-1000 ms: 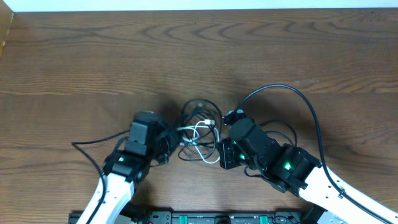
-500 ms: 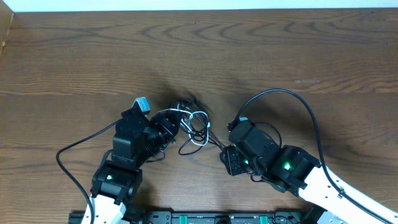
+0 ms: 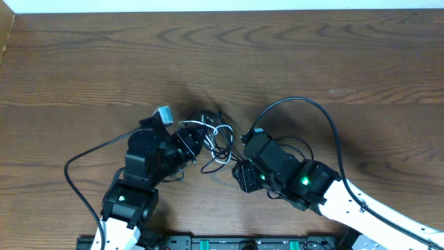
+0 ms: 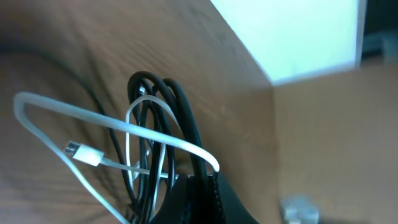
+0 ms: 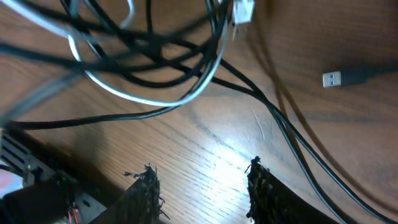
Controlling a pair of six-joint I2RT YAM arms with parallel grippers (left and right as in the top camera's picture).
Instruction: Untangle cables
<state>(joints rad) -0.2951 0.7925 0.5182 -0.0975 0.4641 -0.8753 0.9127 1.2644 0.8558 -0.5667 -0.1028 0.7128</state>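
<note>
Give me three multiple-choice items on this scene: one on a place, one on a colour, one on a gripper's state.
1. Where do the tangled cables lie in the overhead view?
A. Between the left gripper and the right gripper
B. At the table's far edge
C. Beside the right arm's base

2. What colour is the looped cord that crosses the black ones in the left wrist view?
A. Red
B. White
C. Yellow

3. How do the right gripper's jaws stand?
A. Shut on a plug
B. Shut on a black cord
C. Open, nothing between them

Key: 1 A, the bundle sits in the gap between the two arms' tips. 2 B, the white cable loops pale across the dark strands. 3 C, the right wrist view shows both fingers apart over bare table.
</note>
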